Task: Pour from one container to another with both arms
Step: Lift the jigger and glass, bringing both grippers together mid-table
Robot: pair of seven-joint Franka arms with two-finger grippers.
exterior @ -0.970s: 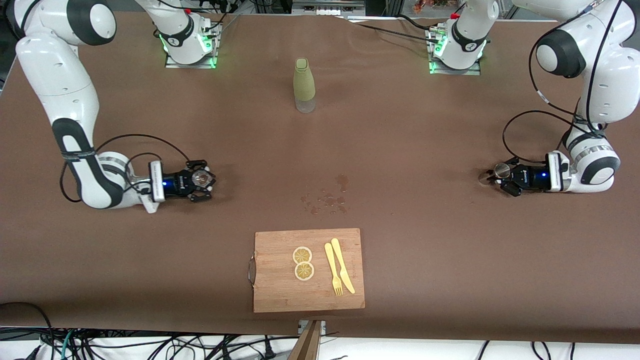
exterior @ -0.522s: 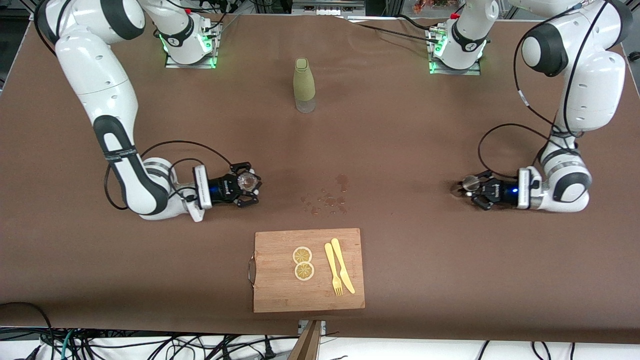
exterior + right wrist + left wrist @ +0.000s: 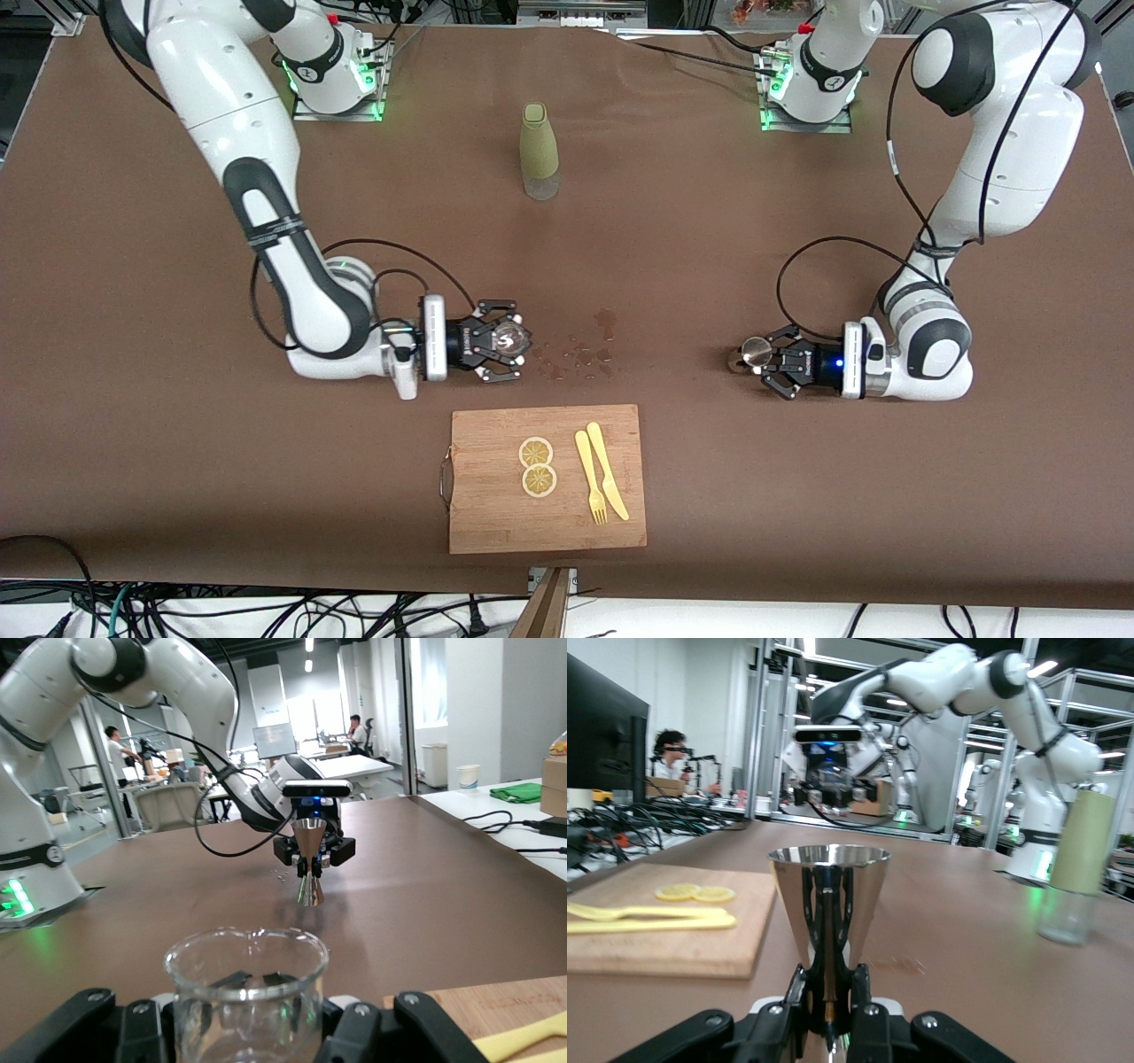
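My right gripper is shut on a clear glass beaker, held upright well above the table beside some wet spots. In the right wrist view the beaker fills the space between the gripper's fingers. My left gripper is shut on the narrow waist of a shiny metal jigger, upright and low over the table toward the left arm's end. The jigger stands tall in the left wrist view above the shut left gripper. Each wrist view shows the other arm's container farther off.
A green sleeved bottle stands midway between the two bases. A wooden cutting board lies near the front edge, carrying two lemon slices and a yellow fork and knife.
Both arms have swung in toward the table's middle, each carrying its container. The beaker now hangs by the wet spots and the jigger has come closer to them.
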